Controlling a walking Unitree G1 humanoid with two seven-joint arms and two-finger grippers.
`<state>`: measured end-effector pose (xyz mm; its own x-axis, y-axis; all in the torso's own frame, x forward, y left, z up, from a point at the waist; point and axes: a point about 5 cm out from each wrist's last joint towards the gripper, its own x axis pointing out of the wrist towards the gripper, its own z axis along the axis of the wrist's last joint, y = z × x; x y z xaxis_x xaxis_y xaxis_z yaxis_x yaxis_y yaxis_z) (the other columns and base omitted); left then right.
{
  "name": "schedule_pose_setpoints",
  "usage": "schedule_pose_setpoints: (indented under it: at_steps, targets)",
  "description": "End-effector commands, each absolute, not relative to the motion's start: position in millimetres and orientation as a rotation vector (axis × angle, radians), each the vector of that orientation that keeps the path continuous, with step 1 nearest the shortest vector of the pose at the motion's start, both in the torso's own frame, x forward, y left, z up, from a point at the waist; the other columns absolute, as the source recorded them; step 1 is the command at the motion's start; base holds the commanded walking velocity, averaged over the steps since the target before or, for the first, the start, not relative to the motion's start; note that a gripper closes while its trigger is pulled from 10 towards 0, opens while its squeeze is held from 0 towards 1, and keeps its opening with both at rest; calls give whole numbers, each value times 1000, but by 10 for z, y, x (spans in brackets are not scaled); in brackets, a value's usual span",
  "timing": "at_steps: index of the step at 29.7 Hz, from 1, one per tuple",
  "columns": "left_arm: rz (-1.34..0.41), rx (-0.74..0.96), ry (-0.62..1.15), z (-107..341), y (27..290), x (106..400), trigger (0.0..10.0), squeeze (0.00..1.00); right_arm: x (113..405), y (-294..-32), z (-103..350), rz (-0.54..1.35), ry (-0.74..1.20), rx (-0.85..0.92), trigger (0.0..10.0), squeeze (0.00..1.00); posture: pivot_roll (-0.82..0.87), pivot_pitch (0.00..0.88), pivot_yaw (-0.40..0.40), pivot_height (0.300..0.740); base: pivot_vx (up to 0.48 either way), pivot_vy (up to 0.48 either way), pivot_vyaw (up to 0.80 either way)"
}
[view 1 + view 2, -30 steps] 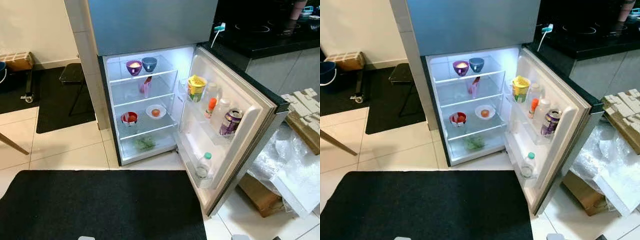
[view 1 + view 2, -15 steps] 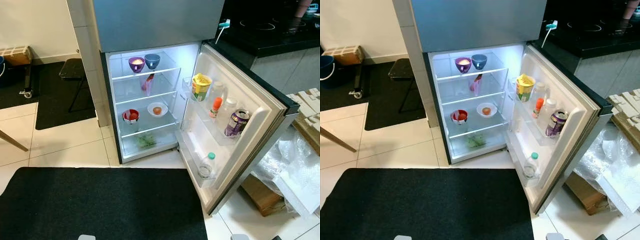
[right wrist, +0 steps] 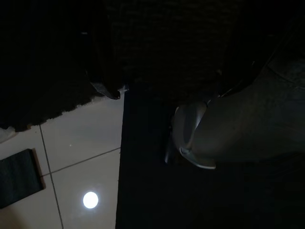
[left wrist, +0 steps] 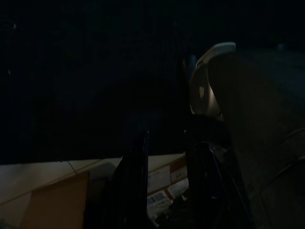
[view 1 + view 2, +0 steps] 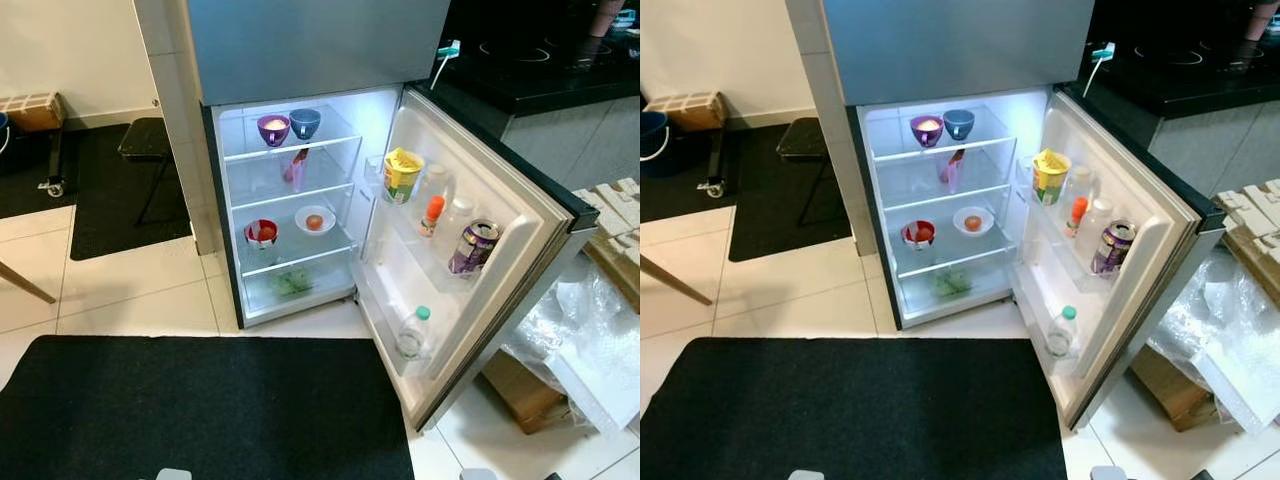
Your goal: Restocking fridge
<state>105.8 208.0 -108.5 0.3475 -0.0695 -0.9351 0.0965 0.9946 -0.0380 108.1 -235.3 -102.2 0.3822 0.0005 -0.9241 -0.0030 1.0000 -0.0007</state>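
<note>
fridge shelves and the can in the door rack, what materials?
Shelves: clear glass or plastic, glossy; the back wall shows through, so which is open. Can: likely metal, printed purple sides with a shiny silver top rim.

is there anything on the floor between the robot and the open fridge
Nothing visible blocks the way. The black mat lies flat ahead, then bare white tiles up to the fridge. Its door hangs open on the right side, off the straight path, and the cardboard and plastic wrap lie beyond it.
</note>
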Motion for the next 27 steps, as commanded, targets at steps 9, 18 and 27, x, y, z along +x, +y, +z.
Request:
schedule_pose_setpoints:
  at_steps: [9,18,27]
  targets:
    - [-158,12,1210,-1105,1946,1054,10000,0,1091,-2333,-1023,5,1173,5,10000,0,29,0,-27,740,315,0,0]
    - [-161,11,1206,-1103,1945,1060,10000,0,1105,-2333,-1019,7,1169,4,10000,0,29,0,-27,740,327,0,0]
    - [-161,-2,1197,-1100,1934,1072,10000,0,1093,-2327,-1024,5,1172,9,10000,0,30,0,-28,740,142,0,0]
